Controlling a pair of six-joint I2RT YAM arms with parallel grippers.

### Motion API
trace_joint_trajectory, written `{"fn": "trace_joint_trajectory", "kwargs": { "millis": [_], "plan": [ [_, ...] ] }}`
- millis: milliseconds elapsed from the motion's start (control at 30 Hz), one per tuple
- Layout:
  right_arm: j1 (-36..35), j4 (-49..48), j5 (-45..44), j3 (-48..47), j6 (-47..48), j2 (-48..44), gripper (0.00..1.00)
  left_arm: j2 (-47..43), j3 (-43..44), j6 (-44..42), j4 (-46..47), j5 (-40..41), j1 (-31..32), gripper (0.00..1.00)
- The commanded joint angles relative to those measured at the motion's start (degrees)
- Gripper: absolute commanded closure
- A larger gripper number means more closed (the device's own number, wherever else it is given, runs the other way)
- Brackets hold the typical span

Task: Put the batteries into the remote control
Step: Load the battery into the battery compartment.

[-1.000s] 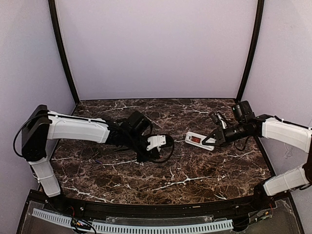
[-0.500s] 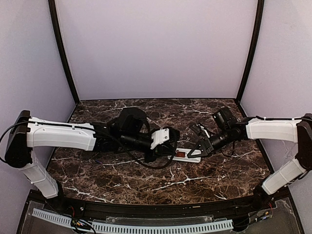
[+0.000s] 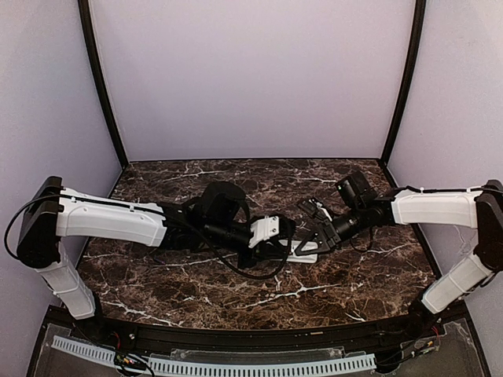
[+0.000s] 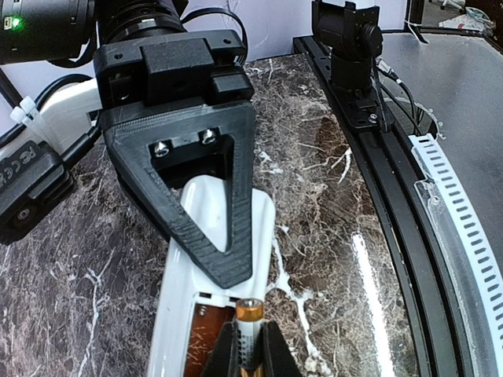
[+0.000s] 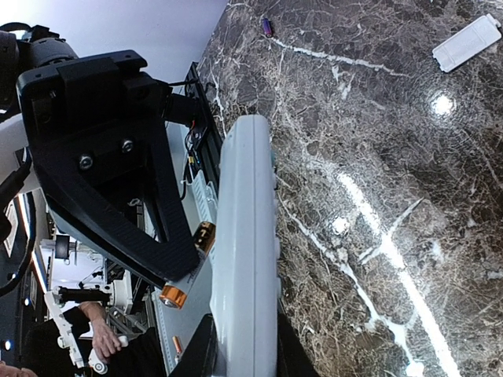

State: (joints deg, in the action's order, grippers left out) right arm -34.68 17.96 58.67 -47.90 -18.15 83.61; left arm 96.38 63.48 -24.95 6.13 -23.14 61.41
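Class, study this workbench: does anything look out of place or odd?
The small white rectangular cover lies loose on the dark marble table, apart from the slim white remote control, whose back compartment is open. A tiny purple object lies there too.

Top cam: soft, even overhead light. Walls wash pale lilac, dark worktop reads dim, shadows under my arms only faint. R wrist cam: hard specular hotspots on the polished worktop, brightest upper right. L wrist cam: glare streak on the worktop at lower right. My left pincer at btm edge is slightly soft, too close to lens. Wide-angle bend at edges of both wrist views.
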Motion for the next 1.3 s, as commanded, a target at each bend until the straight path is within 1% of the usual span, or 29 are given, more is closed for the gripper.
{"fn": "trace_joint_trajectory", "kwargs": {
  "millis": [0,367,767,900,1267],
  "plan": [
    [-1.0,-1.5,1.9,-1.2,-0.2,1.0,1.00,0.2,1.4,-1.4,0.5,-0.5,0.3,1.00],
    [-1.5,-1.6,2.9,-1.2,0.0,0.8,1.00,1.5,0.6,-4.5,0.0,1.5,0.3,1.00],
    [-2.2,-0.8,2.7,-1.1,0.6,1.5,1.00,-0.1,-0.9,-7.0,1.1,1.1,0.3,1.00],
    [-2.3,-0.7,2.6,-1.0,0.7,1.5,1.00,-0.9,-1.1,-7.9,1.1,2.4,0.3,1.00],
    [-2.3,-0.6,2.9,-1.2,0.6,1.0,1.00,-0.9,-1.6,-8.2,0.6,2.8,0.2,1.00]
  ]
}}
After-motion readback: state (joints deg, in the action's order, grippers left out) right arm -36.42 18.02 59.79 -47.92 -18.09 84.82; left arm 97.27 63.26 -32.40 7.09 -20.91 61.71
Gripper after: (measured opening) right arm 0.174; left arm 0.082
